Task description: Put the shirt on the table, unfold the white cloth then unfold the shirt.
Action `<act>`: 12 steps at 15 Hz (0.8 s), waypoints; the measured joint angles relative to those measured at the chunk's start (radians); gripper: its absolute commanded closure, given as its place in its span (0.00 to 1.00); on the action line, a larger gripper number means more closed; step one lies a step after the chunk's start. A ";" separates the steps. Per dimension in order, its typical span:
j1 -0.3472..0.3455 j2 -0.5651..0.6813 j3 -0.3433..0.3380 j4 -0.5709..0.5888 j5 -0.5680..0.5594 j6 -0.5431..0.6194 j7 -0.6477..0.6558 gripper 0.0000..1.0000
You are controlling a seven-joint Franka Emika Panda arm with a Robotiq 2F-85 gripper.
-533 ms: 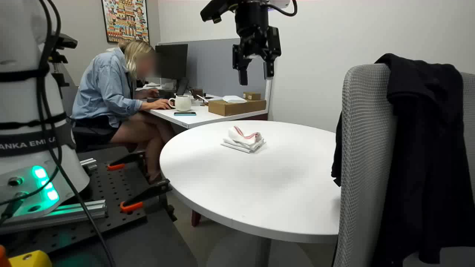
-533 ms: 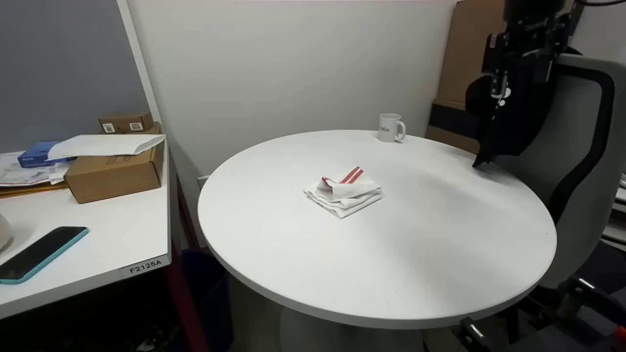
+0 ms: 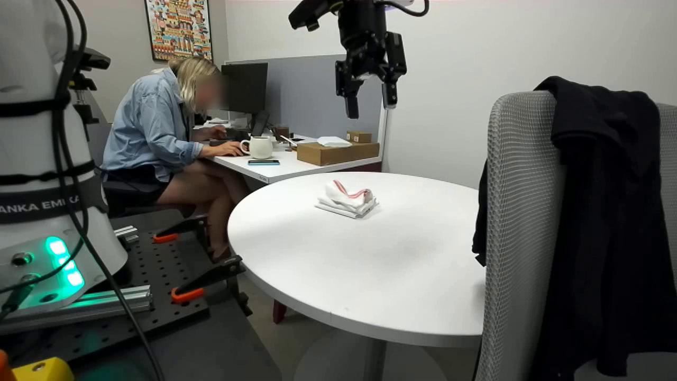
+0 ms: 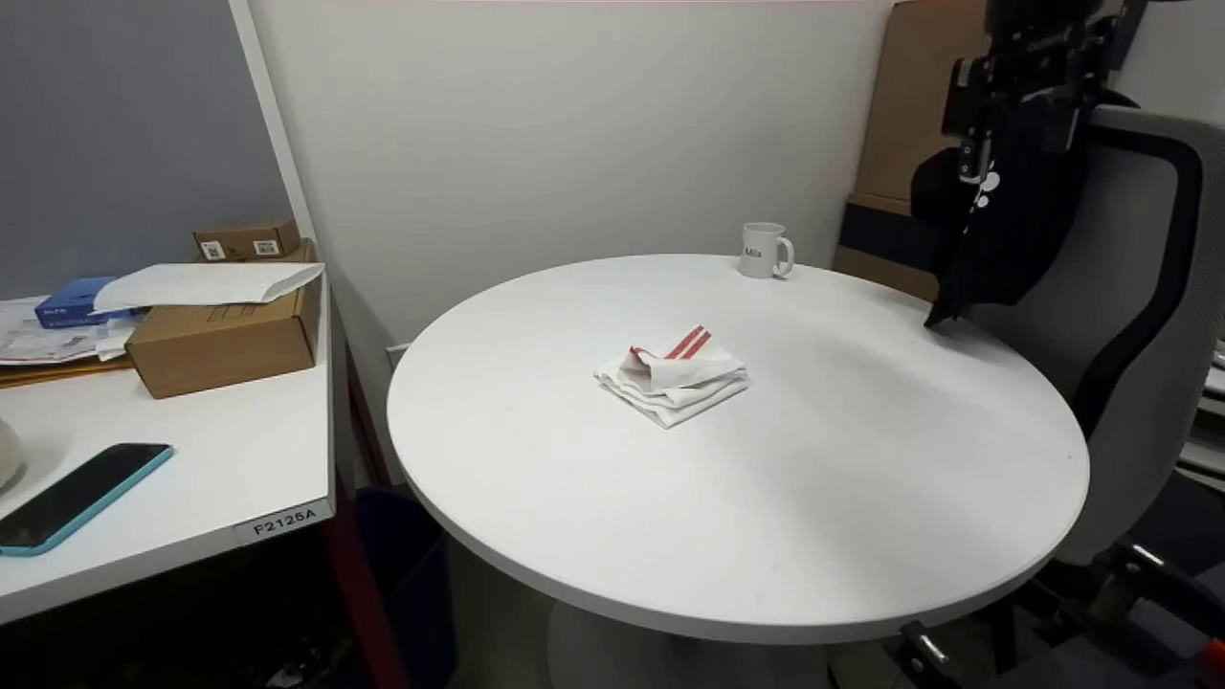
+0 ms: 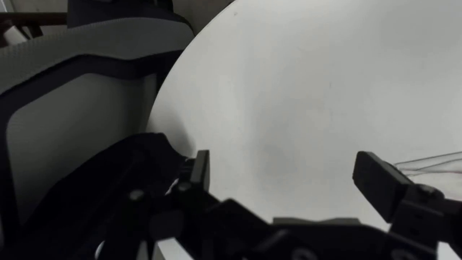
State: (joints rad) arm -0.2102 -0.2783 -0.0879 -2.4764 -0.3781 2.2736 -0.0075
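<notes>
- High over the round white tabletop [image 3: 412,280] hangs the end effector [image 3: 371,105], its two fingers [image 3: 351,107] pointing down and spread wide.
- The wrist view backs that up: a broad gap between the fingertips [image 5: 379,184], with white tabletop showing through.
- And there's the white cloth [image 4: 675,383], folded into a stack on the tabletop, red stripes on top, one layer bunched up into a raised fold! Both exterior views have it well apart from the end effector.
- From the wrist, just a corner of it peeks in at the right-hand edge, near one finger.
- Over to the dark shirt [image 3: 608,222]: it's draped on the back of the grey chair [image 3: 518,222], just beside the tabletop.
- In an exterior view the end effector hangs in front of shirt and chair, and the shirt's lower tip [image 4: 946,308] overlaps the tabletop's edge; whether it touches, I cannot tell.
- A white mug [image 4: 763,251] stands upright near the tabletop's far rim.
- At the desk [image 3: 288,168], a person [image 3: 153,121] in a blue top leans in low, a cream mug [image 3: 260,147] close by.
- On that desk too: a phone [image 4: 81,498] in a teal case, and a cardboard box [image 4: 225,344] with a white packet [image 4: 211,283] on it.
- Green lights [image 3: 56,246] glow on the robot's base [image 3: 31,238].
</notes>
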 measured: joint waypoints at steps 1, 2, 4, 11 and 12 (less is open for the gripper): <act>-0.005 -0.001 -0.001 0.015 -0.029 0.022 0.016 0.00; -0.015 -0.002 -0.001 0.038 -0.066 0.040 0.038 0.00; -0.041 -0.002 -0.002 0.106 -0.139 0.057 0.080 0.00; -0.068 0.105 -0.075 0.371 -0.125 0.062 0.061 0.00; -0.063 0.143 -0.091 0.407 -0.068 0.062 0.010 0.00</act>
State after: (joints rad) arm -0.2737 -0.1351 -0.1785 -2.0696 -0.4462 2.3352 0.0027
